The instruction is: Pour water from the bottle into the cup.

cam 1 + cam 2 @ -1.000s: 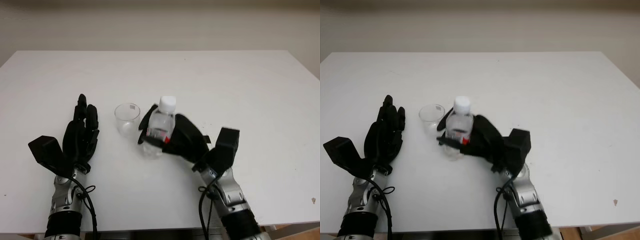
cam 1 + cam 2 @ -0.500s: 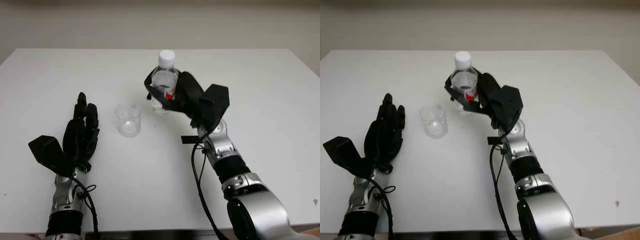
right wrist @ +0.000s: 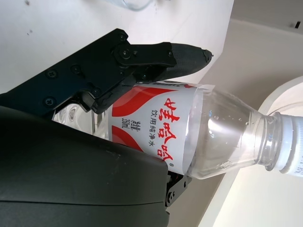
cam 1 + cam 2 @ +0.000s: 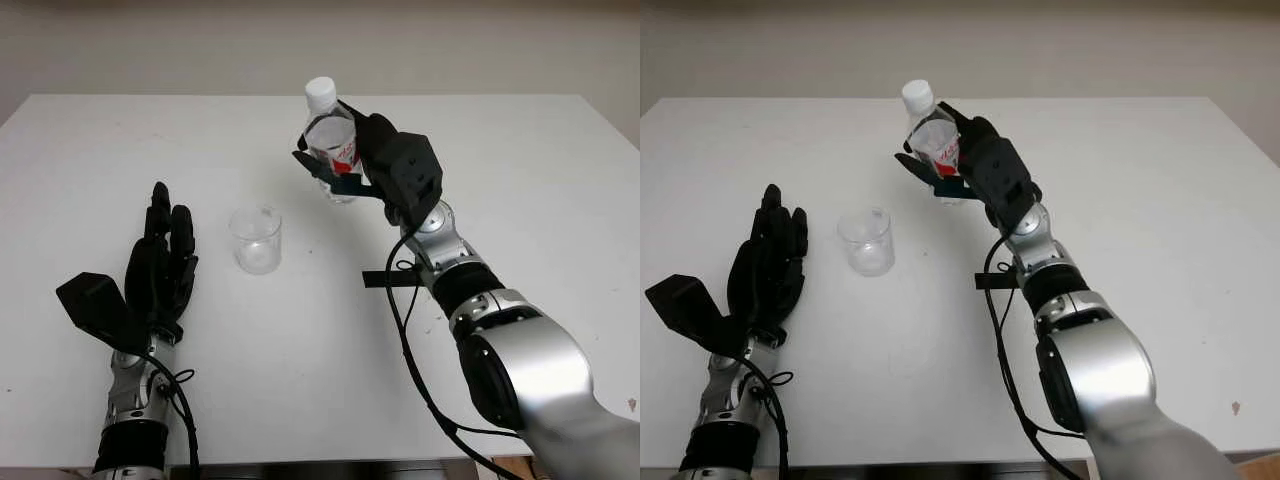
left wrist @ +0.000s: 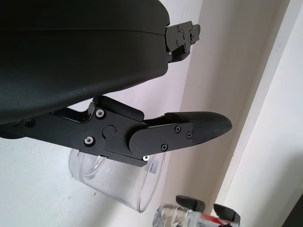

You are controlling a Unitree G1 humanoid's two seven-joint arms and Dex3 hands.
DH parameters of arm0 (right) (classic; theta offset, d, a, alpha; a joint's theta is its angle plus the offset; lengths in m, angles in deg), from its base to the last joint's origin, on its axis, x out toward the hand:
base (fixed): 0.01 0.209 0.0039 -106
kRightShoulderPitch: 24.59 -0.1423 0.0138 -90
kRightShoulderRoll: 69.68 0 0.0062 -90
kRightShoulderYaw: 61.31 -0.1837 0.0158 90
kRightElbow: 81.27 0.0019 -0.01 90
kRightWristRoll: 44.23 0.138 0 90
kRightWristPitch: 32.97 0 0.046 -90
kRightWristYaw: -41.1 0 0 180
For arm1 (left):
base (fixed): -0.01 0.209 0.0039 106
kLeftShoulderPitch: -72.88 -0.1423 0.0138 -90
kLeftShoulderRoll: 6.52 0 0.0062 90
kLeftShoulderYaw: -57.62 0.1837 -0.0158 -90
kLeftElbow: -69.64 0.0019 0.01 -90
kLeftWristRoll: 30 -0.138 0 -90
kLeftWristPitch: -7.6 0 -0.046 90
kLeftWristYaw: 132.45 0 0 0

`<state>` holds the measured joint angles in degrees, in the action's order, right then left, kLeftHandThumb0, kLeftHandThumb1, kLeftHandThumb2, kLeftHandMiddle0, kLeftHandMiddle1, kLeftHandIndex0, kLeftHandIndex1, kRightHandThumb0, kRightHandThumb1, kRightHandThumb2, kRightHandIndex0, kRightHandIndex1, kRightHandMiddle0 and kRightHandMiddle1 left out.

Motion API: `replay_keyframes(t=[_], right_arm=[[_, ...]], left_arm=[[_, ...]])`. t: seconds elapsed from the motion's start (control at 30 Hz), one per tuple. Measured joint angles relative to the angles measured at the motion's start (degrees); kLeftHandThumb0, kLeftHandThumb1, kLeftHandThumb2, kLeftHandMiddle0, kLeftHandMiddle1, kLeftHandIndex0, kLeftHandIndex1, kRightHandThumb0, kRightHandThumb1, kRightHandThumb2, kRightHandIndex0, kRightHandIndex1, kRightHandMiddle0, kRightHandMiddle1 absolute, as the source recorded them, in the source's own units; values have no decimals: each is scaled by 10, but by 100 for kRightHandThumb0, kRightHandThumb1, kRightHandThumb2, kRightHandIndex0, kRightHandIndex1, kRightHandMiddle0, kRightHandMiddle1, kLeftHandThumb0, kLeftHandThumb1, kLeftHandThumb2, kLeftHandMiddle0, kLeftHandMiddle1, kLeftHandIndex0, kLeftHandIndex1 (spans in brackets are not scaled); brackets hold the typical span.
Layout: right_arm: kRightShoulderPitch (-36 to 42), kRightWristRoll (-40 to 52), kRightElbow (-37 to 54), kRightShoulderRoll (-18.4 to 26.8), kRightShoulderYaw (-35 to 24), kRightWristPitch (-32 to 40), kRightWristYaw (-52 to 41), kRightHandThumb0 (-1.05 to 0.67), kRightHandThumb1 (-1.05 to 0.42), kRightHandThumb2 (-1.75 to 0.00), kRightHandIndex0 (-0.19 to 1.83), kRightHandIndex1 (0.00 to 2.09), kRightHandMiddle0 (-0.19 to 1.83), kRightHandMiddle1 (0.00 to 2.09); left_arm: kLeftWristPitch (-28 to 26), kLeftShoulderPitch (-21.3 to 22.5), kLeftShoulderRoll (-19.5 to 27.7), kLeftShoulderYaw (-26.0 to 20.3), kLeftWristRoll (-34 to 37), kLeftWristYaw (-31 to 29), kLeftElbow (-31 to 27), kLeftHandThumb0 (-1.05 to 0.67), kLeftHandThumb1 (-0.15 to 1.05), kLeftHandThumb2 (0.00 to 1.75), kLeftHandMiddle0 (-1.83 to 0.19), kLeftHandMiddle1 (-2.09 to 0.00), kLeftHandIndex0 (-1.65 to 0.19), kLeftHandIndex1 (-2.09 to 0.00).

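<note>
Above the table, right hand grips red-and-white-labelled bottle, "360mL" legible.

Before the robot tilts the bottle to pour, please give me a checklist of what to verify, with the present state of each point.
1. Grasp: right robot hand shut on the bottle, lifted above the table: ok.
2. Cap: white cap seems to be on the bottle: not ok for pouring.
3. Cup upright on the table: ok.
4. Bottle mouth over the cup: bottle is beyond and to the side: not ok.
5. Left robot hand open, beside the cup, apart from it: ok.
6. Water level: cannot tell.
</note>
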<state>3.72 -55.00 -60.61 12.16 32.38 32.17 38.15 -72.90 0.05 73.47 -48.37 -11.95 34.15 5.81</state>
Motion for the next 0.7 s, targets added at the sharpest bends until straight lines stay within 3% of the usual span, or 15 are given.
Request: replay_keyframes(t=[0.2,0.43,0.53,0.7], right_arm=[[-23,-94,-17,2,57,18,118,-18,-73,-71,145,209,129,209],[-39,-220,-33,1,156,61,244,-21,-93,-23,127,209,86,209],[-43,-282,-39,2,208,80,305,-22,-95,-16,118,209,74,209],[-54,-336,-51,6,260,100,334,-21,-98,-11,121,209,61,209]], left_arm=[[-1,0,-5,0,0,3,0,-70,105,50,15,-5,17,-5],[1,1,-7,-1,2,2,2,-69,105,50,15,-5,17,-5],[4,2,-7,-1,2,1,3,-69,105,51,15,-5,17,-5],[5,2,-7,-1,2,1,3,-69,105,52,15,-5,17,-5]])
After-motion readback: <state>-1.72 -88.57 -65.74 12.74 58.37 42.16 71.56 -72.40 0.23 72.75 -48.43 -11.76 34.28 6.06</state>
